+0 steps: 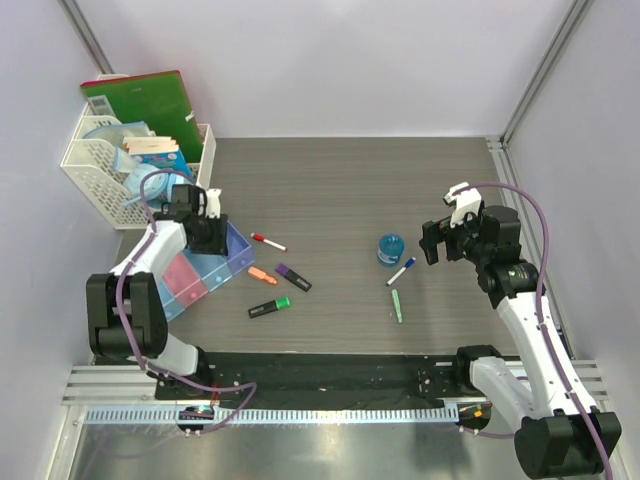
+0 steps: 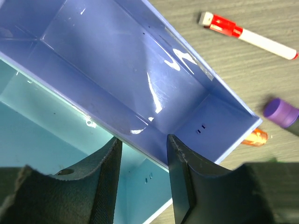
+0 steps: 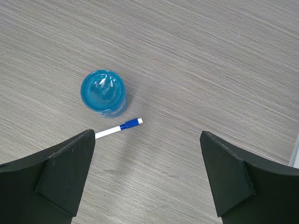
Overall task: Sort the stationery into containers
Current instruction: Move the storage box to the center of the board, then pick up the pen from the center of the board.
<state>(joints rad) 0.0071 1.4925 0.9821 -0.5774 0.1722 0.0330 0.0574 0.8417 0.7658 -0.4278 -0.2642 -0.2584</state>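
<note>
The containers (image 1: 215,268), four joined bins, lie at an angle by the left edge of the bench (image 1: 340,190), purple bin (image 1: 238,250) at the end toward mid-bench, pink bin (image 1: 182,272) further toward the near-left corner. No stationery shows in the purple bin or in the light blue bin (image 2: 42,116) next to it, as far as the L wrist view covers them.

Loose stationery, all flat on the bench:
- red-capped marker (image 1: 268,242) just R of the purple bin
- orange highlighter (image 1: 263,275) and purple-black highlighter (image 1: 293,277) side by side, nearer the near edge
- green-black highlighter (image 1: 270,308) nearest the near edge of that group
- blue cylinder (image 1: 390,249) R of centre, w/ blue-capped marker (image 1: 401,272) just beside it and pale green pen (image 1: 397,305) a bit nearer the near edge

L fingers (image 2: 107,186) hang over the bins, partly spread, holding nothing; the wall shared by the purple and light blue bins runs btwn them, and whether they touch it can't be told. R fingers (image 3: 56,177) are spread wide and empty, above bare bench just R of the blue cylinder and blue-capped marker.

A white lattice basket (image 1: 130,165) w/ a green folder (image 1: 140,105) in it sits in the far-left corner.
</note>
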